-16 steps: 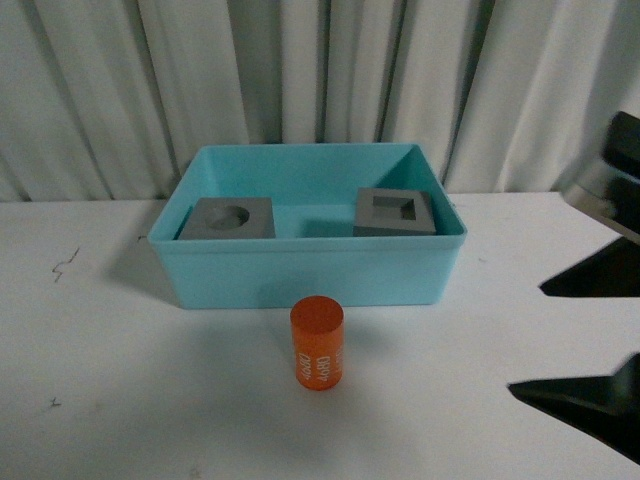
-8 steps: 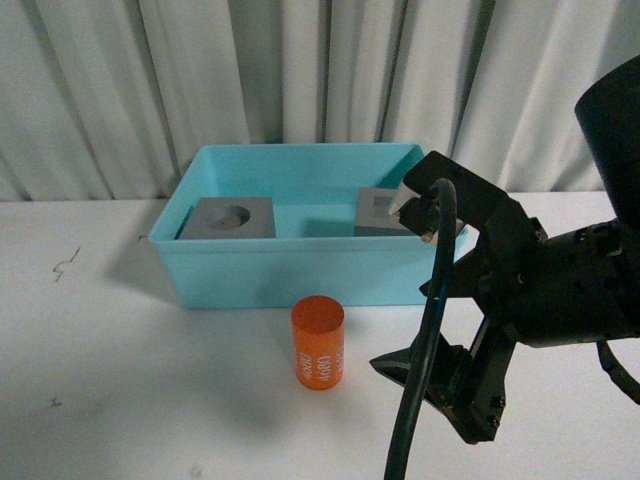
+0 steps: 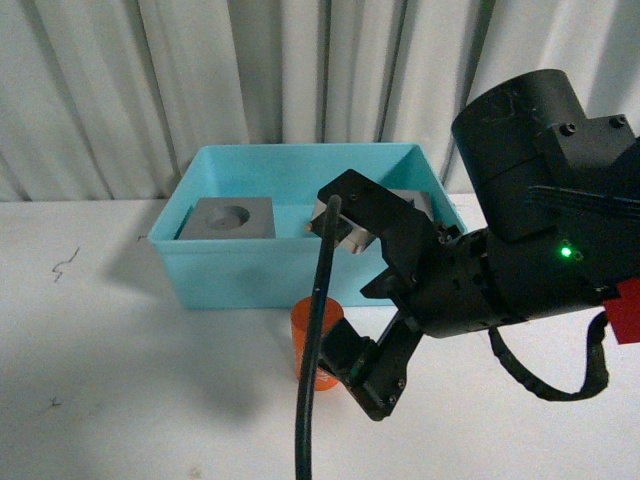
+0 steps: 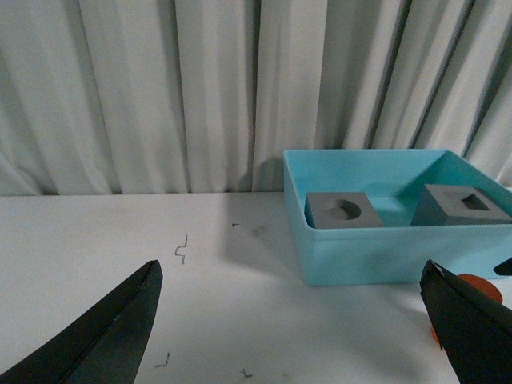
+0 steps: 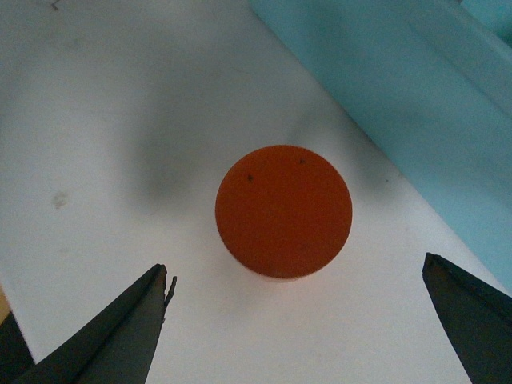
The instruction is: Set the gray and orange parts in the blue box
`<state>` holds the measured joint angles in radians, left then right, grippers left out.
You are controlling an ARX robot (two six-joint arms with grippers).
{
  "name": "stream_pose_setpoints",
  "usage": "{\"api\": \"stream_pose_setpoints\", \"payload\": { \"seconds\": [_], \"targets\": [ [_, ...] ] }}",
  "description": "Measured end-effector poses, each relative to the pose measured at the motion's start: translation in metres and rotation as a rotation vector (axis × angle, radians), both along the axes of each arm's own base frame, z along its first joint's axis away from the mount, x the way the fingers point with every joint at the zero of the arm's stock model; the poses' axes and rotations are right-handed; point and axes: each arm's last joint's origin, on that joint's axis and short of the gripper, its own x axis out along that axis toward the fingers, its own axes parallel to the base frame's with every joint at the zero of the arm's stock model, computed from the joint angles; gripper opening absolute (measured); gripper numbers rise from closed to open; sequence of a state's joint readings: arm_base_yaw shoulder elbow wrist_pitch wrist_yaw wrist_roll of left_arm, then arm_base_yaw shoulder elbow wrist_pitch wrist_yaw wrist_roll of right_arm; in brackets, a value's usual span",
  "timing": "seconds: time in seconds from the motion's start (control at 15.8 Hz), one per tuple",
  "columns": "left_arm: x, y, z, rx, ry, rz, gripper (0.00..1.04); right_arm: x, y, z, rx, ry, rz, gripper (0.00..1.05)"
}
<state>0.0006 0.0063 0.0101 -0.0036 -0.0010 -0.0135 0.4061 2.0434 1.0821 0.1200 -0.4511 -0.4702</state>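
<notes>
The bulky black right arm (image 3: 540, 200) comes in from the right and bends down over the near middle of the white table (image 3: 120, 350). Its right gripper (image 5: 294, 270) hangs over the small orange cylinder (image 5: 283, 210), fingers spread wide to either side and touching nothing. The left gripper (image 4: 290, 268) sits high over the table's left, equally wide and empty. One light turquoise-blue plastic bin (image 3: 250, 275) stands just beyond the upright cylinder, which is outside it. Two matte gray cubes lie inside: the round-recess cube (image 3: 234, 217) at left and the square-recess cube (image 4: 462, 206) at right.
</notes>
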Motion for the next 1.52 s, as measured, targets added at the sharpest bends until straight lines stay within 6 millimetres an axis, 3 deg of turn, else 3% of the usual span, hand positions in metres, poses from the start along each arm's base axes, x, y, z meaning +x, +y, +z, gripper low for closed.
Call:
{"api": "stream_pose_setpoints", "payload": {
  "seconds": [0.44, 0.51, 0.76, 0.82, 1.08, 1.14, 1.33, 1.39, 1.46, 1.52],
  "targets": [
    [0.0, 0.0, 0.0, 0.0, 0.0, 0.0, 0.98, 0.007, 0.023, -0.002, 0.001, -0.003, -0.014, 0.98],
    [0.0, 0.0, 0.0, 0.0, 0.0, 0.0, 0.98, 0.007, 0.024, -0.001, 0.003, -0.002, -0.017, 0.95],
    [0.0, 0.0, 0.0, 0.0, 0.0, 0.0, 0.98, 0.002, 0.025, -0.005, -0.009, 0.006, -0.018, 0.52],
    [0.0, 0.0, 0.0, 0.0, 0.0, -0.001, 0.98, 0.0, 0.024, -0.004, -0.012, 0.002, -0.024, 0.47],
    [0.0, 0.0, 0.0, 0.0, 0.0, 0.0, 0.98, -0.012, 0.017, 0.007, -0.003, -0.03, -0.063, 0.46],
    [0.0, 0.0, 0.0, 0.0, 0.0, 0.0, 0.98, -0.016, 0.015, 0.016, 0.016, -0.051, -0.074, 0.46],
    [0.0, 0.0, 0.0, 0.0, 0.0, 0.0, 0.98, -0.03, -0.001, 0.096, 0.235, -0.239, -0.172, 0.46],
    [0.0, 0.0, 0.0, 0.0, 0.0, 0.0, 0.98, -0.043, -0.026, 0.16, 0.404, -0.404, -0.327, 0.46],
    [0.0, 0.0, 0.0, 0.0, 0.0, 0.0, 0.98, -0.043, -0.036, 0.177, 0.457, -0.456, -0.412, 0.46],
    [0.0, 0.0, 0.0, 0.0, 0.0, 0.0, 0.98, -0.037, -0.04, 0.183, 0.468, -0.474, -0.462, 0.46]
  ]
}}
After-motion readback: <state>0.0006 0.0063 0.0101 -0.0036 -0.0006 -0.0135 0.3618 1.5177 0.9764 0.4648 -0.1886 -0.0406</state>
